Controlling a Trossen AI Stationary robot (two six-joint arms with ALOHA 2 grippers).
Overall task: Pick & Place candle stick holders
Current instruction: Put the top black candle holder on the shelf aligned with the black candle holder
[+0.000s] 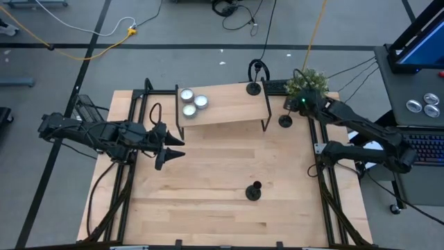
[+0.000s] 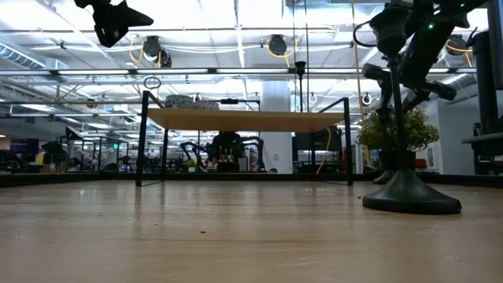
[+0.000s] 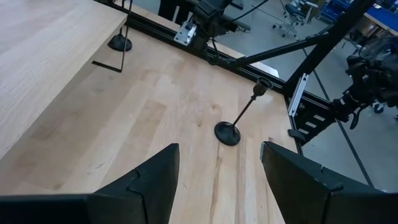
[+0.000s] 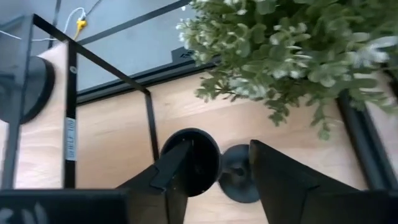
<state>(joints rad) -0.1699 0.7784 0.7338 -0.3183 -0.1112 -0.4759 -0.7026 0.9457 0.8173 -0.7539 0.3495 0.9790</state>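
Three candle stick holders (image 1: 254, 192) (image 1: 285, 120) (image 1: 254, 87), three tealights (image 1: 193, 103); left claw (image 1: 168, 147) spread, right claw (image 4: 214, 163) spread.

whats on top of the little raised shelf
Three tealight candles cluster at one end of the shelf, and one black candlestick holder stands at the other. The space underneath is hidden from above.
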